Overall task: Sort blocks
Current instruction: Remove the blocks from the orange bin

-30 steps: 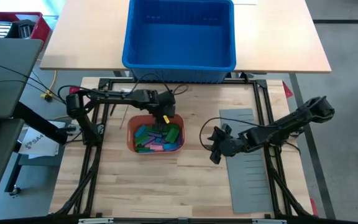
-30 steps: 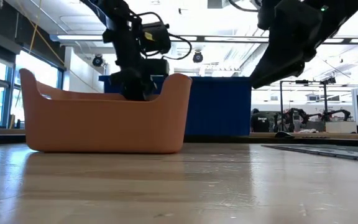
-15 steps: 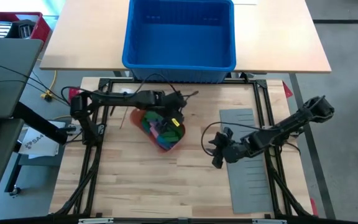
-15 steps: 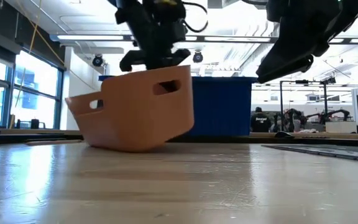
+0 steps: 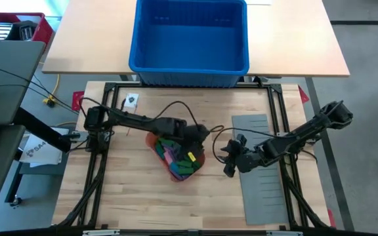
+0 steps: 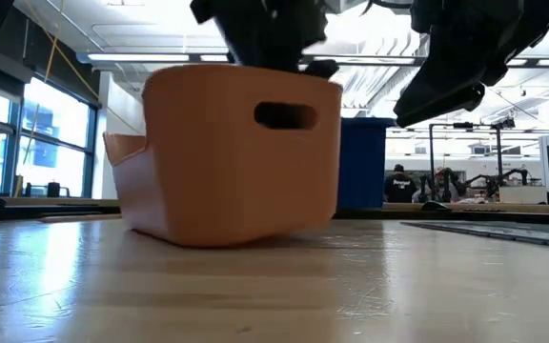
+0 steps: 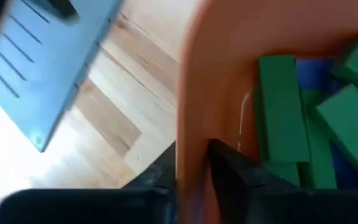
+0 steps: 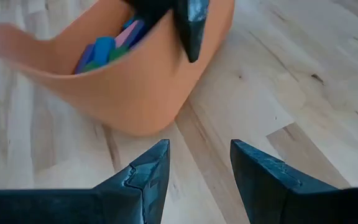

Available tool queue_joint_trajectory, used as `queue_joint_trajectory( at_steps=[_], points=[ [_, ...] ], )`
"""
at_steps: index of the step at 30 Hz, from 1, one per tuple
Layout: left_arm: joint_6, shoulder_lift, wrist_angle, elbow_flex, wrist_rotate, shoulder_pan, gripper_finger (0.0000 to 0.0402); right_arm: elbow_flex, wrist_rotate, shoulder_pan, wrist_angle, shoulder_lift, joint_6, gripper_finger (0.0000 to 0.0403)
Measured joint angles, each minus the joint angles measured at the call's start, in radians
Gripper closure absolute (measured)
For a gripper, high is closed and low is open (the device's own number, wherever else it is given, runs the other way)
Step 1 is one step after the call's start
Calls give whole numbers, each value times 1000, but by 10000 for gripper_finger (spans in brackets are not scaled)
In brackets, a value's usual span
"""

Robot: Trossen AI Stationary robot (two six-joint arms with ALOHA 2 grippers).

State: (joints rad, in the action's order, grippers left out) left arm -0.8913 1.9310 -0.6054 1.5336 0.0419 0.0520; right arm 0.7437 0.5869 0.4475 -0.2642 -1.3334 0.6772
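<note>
Nearest, toward the front edge of the table [image 5: 143,203]: bare wood. Further in, mid-table: orange tray [image 5: 176,157] tilted, wall pinched between left gripper [image 7: 194,165] fingers, blocks [image 5: 179,160] spread across the inside. Likely risk: tray slipping from so thin a grip on the rim, or tipping too fast and scattering blocks across the wood. Just beside it, toward the right edge: right gripper [image 8: 194,165], fingers spread, holding nothing, possibly in the path of a spill. Beyond that, grey slotted sheet [image 5: 264,183] under the right arm. Farthest, past the back edge: blue bin [image 5: 189,39].
</note>
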Motion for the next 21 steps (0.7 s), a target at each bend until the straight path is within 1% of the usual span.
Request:
queue_joint_trajectory(
  at_steps=[4,7,10,12,13,14,16,18,21],
  points=[
    [110,-44,-39,63,86,26,269,0,0,-10,32,0,-30,238],
    [243,-73,-102,93,165,45,249,0,-15,-32,85,0,-67,238],
    [498,-114,-171,96,254,51,244,0,-56,-59,146,0,-104,238],
    [712,-139,-282,98,304,37,244,0,-65,-71,182,-2,-127,238],
    [795,-144,-359,98,322,23,243,0,-65,-75,189,-2,-137,238],
    [865,-150,-423,89,336,5,243,0,-65,-78,194,-2,-142,238],
    [953,-163,-515,48,346,-36,243,0,-65,-85,198,-2,-144,238],
    [1003,-187,-540,-7,338,-83,242,0,-66,-92,197,-3,-133,238],
    [1011,-229,-527,-98,329,-158,242,0,-77,-95,198,-3,-110,238]
  ],
)
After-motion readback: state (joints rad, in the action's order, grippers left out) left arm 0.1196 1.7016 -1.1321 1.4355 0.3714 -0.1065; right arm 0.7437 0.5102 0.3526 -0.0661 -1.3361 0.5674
